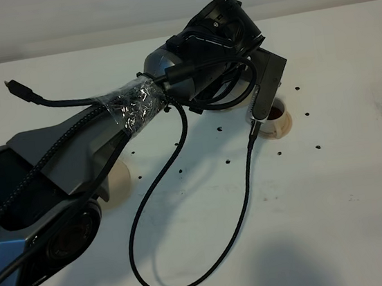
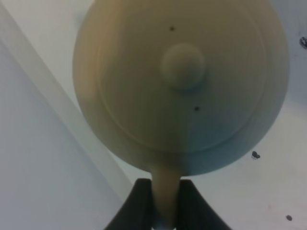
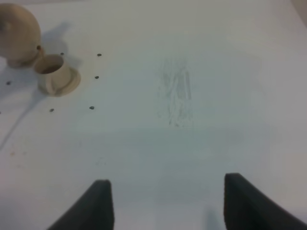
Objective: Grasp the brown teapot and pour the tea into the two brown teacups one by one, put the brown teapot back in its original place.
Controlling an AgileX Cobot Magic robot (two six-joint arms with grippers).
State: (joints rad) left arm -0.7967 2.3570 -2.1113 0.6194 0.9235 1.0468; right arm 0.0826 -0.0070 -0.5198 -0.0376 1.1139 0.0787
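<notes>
The left arm (image 1: 106, 132) reaches long across the table (image 1: 338, 202), its end effector (image 2: 165, 191) pinching the loop handle of the brown teapot (image 2: 182, 81) — the pot is just beside the teacup (image 1: 274, 120). The right end effector (image 3: 166, 182) hovers well apart from that teacup, high above the table — fingers spread wide, holding nothing.
</notes>
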